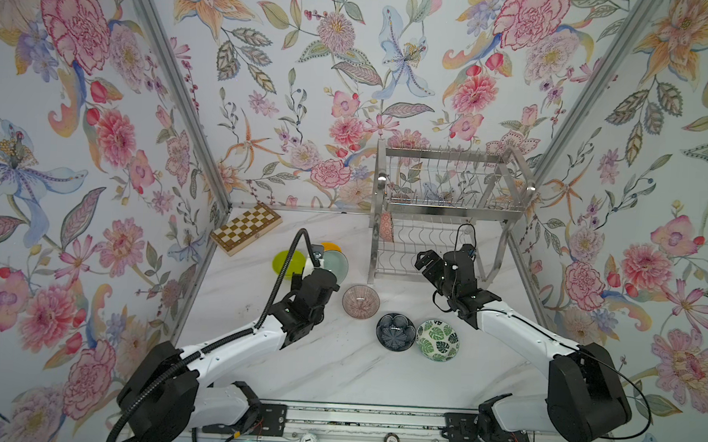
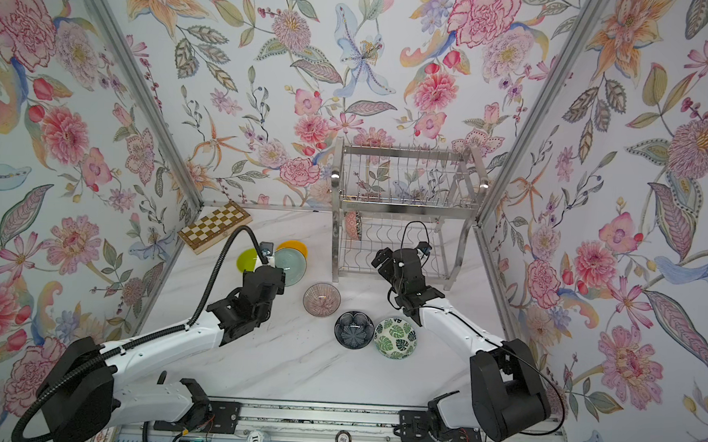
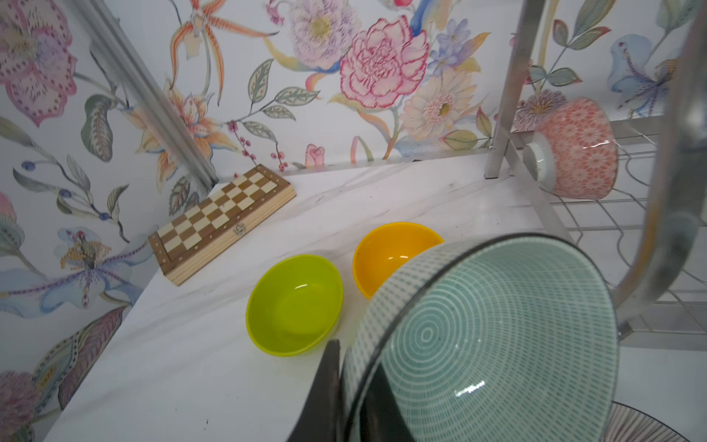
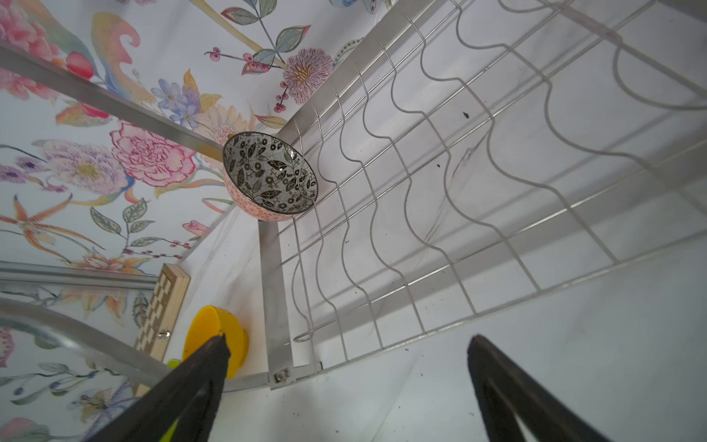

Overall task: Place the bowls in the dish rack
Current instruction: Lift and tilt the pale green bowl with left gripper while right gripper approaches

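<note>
Looking down on the white marble-patterned counter (image 1: 336, 371), we see the two-tier shiny steel wire dish rack (image 1: 448, 211) standing at its back right. A folded wooden chessboard (image 1: 246, 228) lies in the back left corner. One black-and-white patterned round bowl (image 4: 269, 172), orange-pink on the outside, stands on edge at the left end of the rack's lower shelf. Six bowls are outside the rack. The pale mint bowl with fine white rings (image 3: 489, 333) hangs tilted just left of the rack's front left leg. Our left hand (image 3: 355, 363) pinches its rim, one finger outside and one inside. Close by, the plain lime green bowl (image 3: 294, 306) and the plain orange-yellow bowl (image 3: 390, 252) sit upright near each other on the counter. Nearer the middle rest the pink-striped bowl (image 1: 361, 301), the dark navy flower-patterned bowl (image 1: 395, 331) and the white bowl with green leaves (image 1: 437, 340), all upright, the last two just beside each other. Our right hand (image 4: 348, 338) is spread wide and empty before the lower shelf.
</note>
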Available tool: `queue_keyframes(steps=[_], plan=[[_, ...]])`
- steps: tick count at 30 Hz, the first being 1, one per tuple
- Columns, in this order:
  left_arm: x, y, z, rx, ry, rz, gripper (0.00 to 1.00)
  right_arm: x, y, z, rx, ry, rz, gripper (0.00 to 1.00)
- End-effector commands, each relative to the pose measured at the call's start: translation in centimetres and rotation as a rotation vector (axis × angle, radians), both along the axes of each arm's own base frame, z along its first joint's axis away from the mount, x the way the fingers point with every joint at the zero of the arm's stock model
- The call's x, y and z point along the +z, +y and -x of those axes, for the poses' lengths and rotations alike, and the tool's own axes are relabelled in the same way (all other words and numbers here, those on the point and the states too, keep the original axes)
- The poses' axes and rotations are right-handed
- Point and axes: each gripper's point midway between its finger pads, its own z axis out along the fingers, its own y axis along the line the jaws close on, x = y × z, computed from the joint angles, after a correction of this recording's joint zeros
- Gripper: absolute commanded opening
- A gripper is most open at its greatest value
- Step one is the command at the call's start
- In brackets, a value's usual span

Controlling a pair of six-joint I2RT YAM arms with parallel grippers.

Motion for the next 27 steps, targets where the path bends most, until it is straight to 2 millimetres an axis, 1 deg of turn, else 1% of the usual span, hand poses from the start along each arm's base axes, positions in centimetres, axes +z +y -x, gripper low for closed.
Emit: queue_keyframes(steps=[1,6,8,9,12,15,17,20,23,27], plan=[[4.4,-2.9,-0.3,0.002,-0.189,-0.027,0.00,1.7,0.3,0.9,-0.043,0.019,-0.196,0.99],[4.8,-8.0,-0.7,-0.070,-0.254,-0.105,0.00,4.1,0.3,1.7,-0.090,-0.010,-0.398,0.99],[4.0,-10.0,-1.2,-0.116,-0.250,-0.123,0.00,5.0,0.4,2.0,-0.100,-0.022,-0.481,0.99],[3.9,-11.0,-1.4,-0.138,-0.249,-0.123,0.00,5.3,0.5,2.2,-0.104,-0.021,-0.523,0.99],[3.6,-13.3,-1.7,-0.194,-0.260,-0.117,0.00,6.1,0.8,2.6,-0.106,-0.031,-0.633,0.99],[3.4,-15.1,-1.9,-0.244,-0.270,-0.110,0.00,6.8,1.0,2.9,-0.107,-0.033,-0.712,0.99],[3.4,-15.9,-2.1,-0.263,-0.278,-0.094,0.00,7.1,1.3,3.1,-0.101,-0.031,-0.763,0.98],[3.3,-17.0,-2.1,-0.291,-0.281,-0.091,0.00,7.4,2.1,3.5,-0.093,-0.016,-0.859,0.93],[3.3,-17.4,-2.3,-0.297,-0.286,-0.077,0.00,7.5,2.8,3.9,-0.092,-0.005,-0.948,0.89],[3.0,-17.9,-2.6,-0.301,-0.292,-0.079,0.00,7.8,3.6,4.4,-0.091,0.003,-0.985,0.85]])
